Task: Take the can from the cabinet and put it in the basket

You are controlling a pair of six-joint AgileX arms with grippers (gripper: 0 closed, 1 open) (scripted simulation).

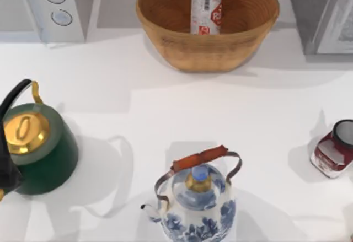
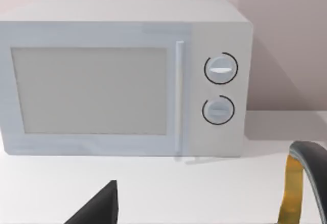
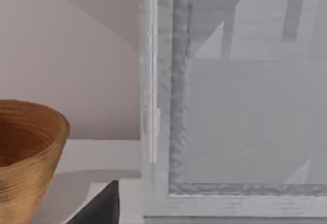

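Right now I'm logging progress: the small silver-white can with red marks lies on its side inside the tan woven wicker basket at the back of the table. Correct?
Not quite. In the top view the small silver-white can with red marks stands upright, not on its side. It is inside the tan woven wicker basket at the back of the table, as you said.

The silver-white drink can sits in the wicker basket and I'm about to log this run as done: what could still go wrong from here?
1. The small silver-white metal drink can stands upright inside the tan woven wicker basket; on a curved floor it might tip over.
2. The right wrist view looks closely at the grey cabinet's white-framed door beside the basket, so a careless retreat could perhaps clip either.
3. The left arm sits by the green kettle; moving it could nudge that kettle.
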